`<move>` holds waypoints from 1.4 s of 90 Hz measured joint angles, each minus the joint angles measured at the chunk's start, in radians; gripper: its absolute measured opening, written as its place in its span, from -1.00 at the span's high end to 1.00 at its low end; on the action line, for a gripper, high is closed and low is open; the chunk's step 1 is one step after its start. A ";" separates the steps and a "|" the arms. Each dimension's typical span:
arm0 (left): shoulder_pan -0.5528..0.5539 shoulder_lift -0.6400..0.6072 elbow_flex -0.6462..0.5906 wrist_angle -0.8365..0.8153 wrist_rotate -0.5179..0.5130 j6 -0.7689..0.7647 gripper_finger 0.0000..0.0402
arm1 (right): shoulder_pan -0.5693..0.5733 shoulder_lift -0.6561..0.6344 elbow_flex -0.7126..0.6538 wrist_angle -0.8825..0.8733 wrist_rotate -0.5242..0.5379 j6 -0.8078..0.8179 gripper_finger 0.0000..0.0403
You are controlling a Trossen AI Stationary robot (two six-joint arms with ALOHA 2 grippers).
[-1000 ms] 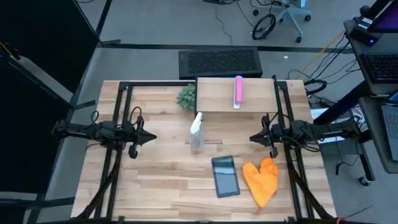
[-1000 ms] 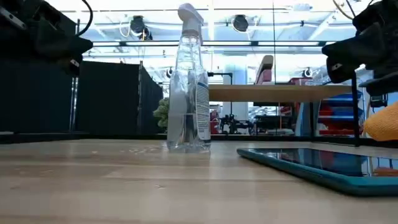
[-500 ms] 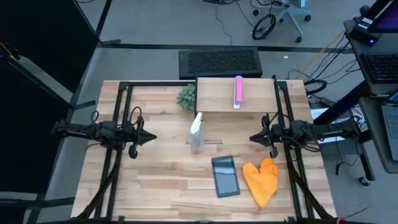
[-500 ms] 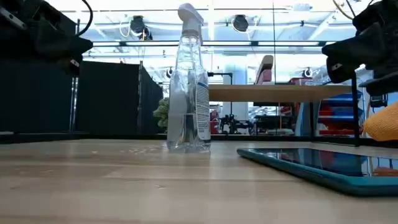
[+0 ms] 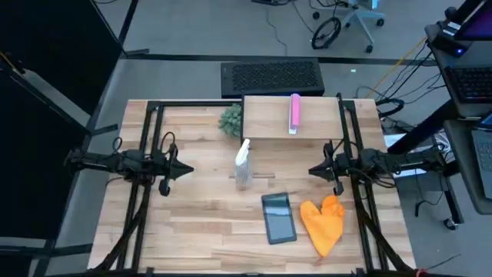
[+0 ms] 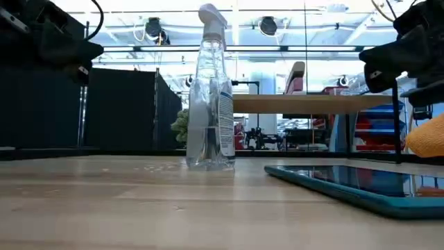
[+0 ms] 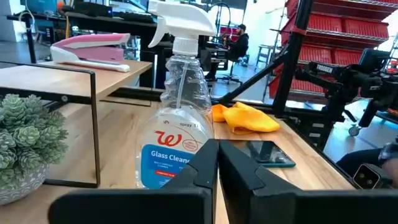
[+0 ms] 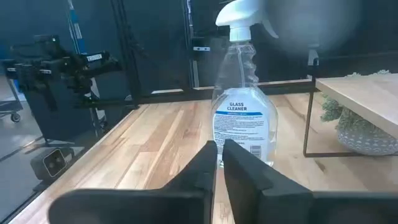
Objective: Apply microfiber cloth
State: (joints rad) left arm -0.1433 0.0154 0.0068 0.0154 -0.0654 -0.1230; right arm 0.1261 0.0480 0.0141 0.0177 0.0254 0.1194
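The orange microfiber cloth (image 5: 324, 223) lies crumpled on the table near the front right, also seen in the left wrist view (image 7: 244, 118). Beside it, on its left, lies the dark grey tablet (image 5: 278, 218), flat on its back. A clear spray bottle (image 5: 243, 163) stands upright at the table's middle. My left gripper (image 5: 187, 172) hovers shut over the table's left side, pointing at the bottle. My right gripper (image 5: 314, 171) hovers shut over the right side, farther back than the cloth, also pointing at the bottle.
A raised wooden shelf (image 5: 290, 117) at the far middle carries a pink stapler-like object (image 5: 294, 112). A small green plant (image 5: 230, 120) sits left of the shelf. Black frame rails (image 5: 146, 192) run along both table sides. Bare wood lies at the front left.
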 joint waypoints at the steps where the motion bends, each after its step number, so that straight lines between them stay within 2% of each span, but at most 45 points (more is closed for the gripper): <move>1: 0.000 0.000 0.000 0.000 0.000 0.000 1.00 | 0.000 0.000 0.000 0.000 0.000 0.000 0.94; 12: 0.000 0.000 0.000 0.000 0.000 0.000 1.00 | 0.000 0.000 0.000 0.000 0.000 -0.012 0.94; 28: 0.000 0.000 0.000 0.000 0.000 0.000 1.00 | 0.000 0.000 0.000 0.000 0.001 -0.216 0.94; 63: 0.000 0.000 0.000 0.000 0.000 0.000 1.00 | 0.000 0.000 0.000 0.017 0.003 -0.242 0.94; 93: 0.000 0.000 0.000 0.002 -0.017 0.026 1.00 | 0.000 0.000 0.000 0.114 0.005 0.297 0.94; 107: 0.000 0.000 0.000 0.003 -0.017 0.018 1.00 | -0.008 0.003 0.000 0.145 0.118 0.360 0.94; 118: -0.003 0.000 0.000 0.009 -0.032 -0.270 1.00 | -0.009 0.036 0.000 0.137 0.129 0.383 0.94; 126: 0.001 0.000 0.000 0.027 -0.110 -0.359 1.00 | -0.009 0.080 0.000 0.142 0.130 0.363 0.94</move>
State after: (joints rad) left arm -0.1425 0.0158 0.0067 0.0422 -0.1755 -0.4825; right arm 0.1169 0.1284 0.0143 0.1593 0.1554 0.4822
